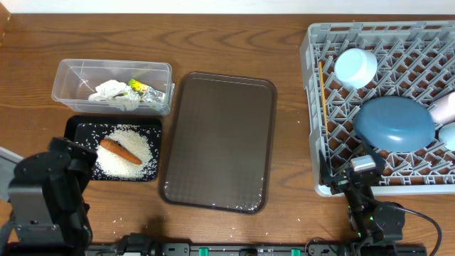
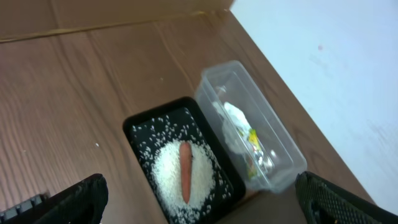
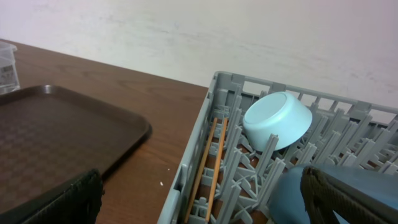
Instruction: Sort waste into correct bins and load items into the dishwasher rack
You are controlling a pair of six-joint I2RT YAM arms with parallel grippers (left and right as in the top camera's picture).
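The grey dishwasher rack [image 1: 316, 107] at the right holds the blue plate [image 1: 394, 123], the light-blue bowl [image 1: 355, 67], the chopsticks [image 1: 321, 89] and white cups [image 1: 445, 107]. In the right wrist view the rack [image 3: 205, 134], the bowl [image 3: 277, 120], the chopsticks [image 3: 210, 165] and the plate [image 3: 298, 196] show. The black tray [image 1: 76, 126] holds rice [image 1: 131, 153] and the carrot [image 1: 119, 149]. The clear tub [image 1: 71, 71] holds white wrappers [image 1: 112, 92] and the yellow-green packet [image 1: 137, 85]. My left gripper [image 2: 202, 199] is open above the black tray [image 2: 140, 124]. My right gripper [image 3: 202, 199] is open at the rack's front left corner.
A large dark brown serving tray [image 1: 220, 142] lies in the middle of the table, also in the right wrist view [image 3: 56, 134]. A few rice grains [image 1: 117, 222] lie on the wood near the front edge. The tub [image 2: 273, 134] is beside the black tray.
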